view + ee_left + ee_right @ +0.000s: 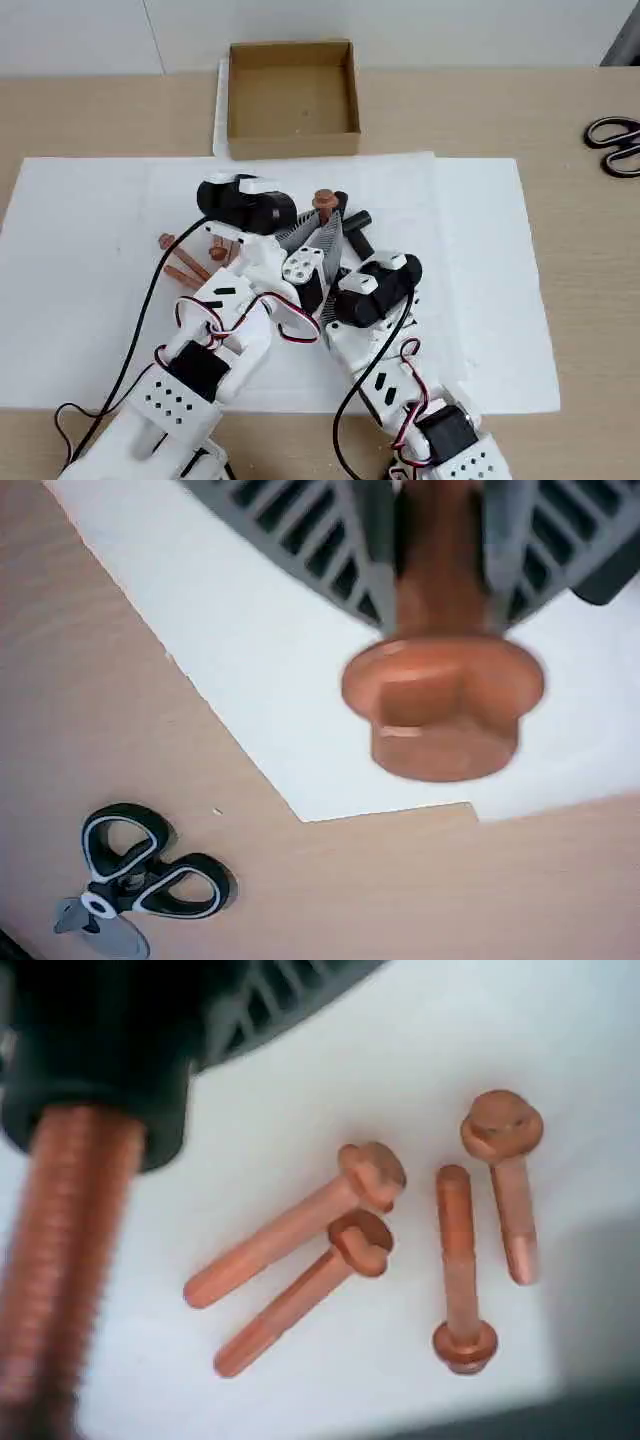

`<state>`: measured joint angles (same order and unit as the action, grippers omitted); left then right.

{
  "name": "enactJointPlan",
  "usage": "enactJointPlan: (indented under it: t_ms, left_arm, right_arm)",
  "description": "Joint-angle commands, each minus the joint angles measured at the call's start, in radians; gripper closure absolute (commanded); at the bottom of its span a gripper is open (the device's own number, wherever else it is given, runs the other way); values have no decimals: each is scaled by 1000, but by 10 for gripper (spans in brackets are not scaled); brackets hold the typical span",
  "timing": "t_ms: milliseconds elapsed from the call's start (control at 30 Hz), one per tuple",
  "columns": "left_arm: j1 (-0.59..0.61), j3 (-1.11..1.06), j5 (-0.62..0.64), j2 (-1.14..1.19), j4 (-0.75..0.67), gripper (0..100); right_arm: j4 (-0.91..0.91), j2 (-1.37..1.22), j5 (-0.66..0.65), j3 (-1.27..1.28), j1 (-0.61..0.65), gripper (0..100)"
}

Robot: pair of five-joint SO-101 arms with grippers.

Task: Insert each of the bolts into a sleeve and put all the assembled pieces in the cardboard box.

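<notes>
Your left claw (440,590) is clamped on a copper bolt (445,705) over the white sheet (480,300), short of the cardboard box (293,145). Its threads poke out of the black sleeve (95,1075) your right claw (120,1025) grips, though one finger's cut off there. From above the claws overlap, so the joint's hard to see.

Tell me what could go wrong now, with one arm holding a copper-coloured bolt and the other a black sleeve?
The left gripper pinches the copper-coloured hex-head bolt by its shank alone; meeting the black cylindrical sleeve in the right gripper at a slant, it might jam or slip out.
Spare black sleeves and loose copper bolts lie close beside the arms; a dropped piece or a bump could scatter them.
</notes>
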<state>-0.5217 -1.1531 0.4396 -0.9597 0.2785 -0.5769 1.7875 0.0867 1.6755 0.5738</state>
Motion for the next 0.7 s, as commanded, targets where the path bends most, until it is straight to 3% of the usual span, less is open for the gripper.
enactJointPlan:
  t_ms: [0,667]
  left_arm:
    - [-6,5,5,-29,-25,994]
    - [-12,5,2,-29,91,994]
  right_arm:
    - [21,21,6,9,-12,963]
    - [21,21,6,9,-12,963]
